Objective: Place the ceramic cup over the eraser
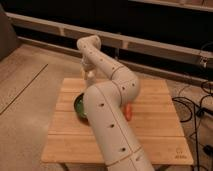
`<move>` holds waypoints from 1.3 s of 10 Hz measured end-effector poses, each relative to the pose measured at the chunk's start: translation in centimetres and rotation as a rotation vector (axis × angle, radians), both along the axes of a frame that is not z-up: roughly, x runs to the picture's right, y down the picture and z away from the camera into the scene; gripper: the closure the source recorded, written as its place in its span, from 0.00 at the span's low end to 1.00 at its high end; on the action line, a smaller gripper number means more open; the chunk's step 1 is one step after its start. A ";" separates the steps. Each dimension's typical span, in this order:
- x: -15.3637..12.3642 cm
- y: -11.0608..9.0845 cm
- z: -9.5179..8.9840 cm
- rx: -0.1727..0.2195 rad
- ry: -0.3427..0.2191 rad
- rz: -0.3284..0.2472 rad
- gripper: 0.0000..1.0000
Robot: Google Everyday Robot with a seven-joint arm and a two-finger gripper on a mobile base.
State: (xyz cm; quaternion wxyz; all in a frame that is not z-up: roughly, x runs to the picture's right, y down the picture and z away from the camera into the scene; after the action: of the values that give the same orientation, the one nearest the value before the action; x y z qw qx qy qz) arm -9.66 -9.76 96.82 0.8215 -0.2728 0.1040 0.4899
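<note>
At far-left table edge: gripper (89,71) closing above the table; no cup visible. Mid-table: green bowl (78,106), half hidden behind arm, contents indiscernible. Right of arm: orange object (129,112) on wooden table (155,127).

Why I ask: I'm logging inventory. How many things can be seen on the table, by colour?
Green: 1, the bowl
Orange-red: 1, a small item
Total: 2 in view on the table; the arm may hide more. The gripper hangs near the far edge.
</note>
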 end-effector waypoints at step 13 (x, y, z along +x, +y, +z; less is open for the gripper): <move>-0.9 -17.6 -9.7 0.370 -0.069 0.022 1.00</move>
State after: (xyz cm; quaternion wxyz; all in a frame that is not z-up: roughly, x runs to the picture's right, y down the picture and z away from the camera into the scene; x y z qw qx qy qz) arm -10.55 -27.33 87.13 0.8553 -0.1346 -0.0193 0.5000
